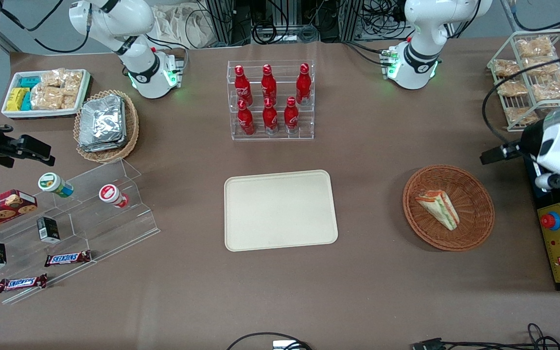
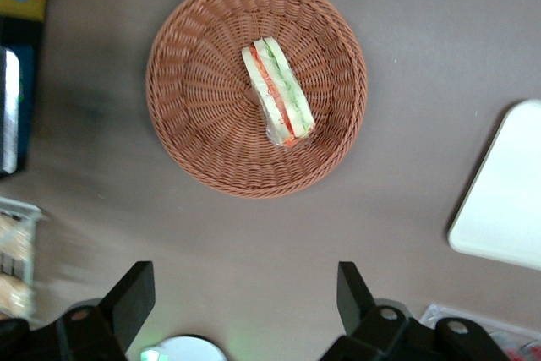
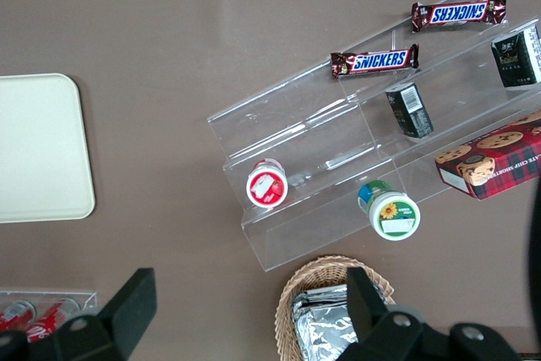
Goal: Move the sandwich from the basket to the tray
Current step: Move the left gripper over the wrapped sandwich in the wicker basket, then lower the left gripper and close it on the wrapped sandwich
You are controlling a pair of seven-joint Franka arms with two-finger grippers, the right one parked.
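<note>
Wrist view: claw [image 2: 241, 298] held open above bench; sandwich [image 2: 277, 92] (soft, light) in basket [image 2: 194, 124] best gripped across bread faces.

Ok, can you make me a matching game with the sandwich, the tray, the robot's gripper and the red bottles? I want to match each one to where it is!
Things:
1. sandwich
2. tray
3. gripper
4. red bottles

Places or states:
A. standing in a clear rack, farther from the front camera than the tray
B. lying in the round brown basket
C. open, holding nothing, up over the table beside the basket
D. flat on the table with nothing on it

Pairs: 1-B, 2-D, 3-C, 4-A
</note>
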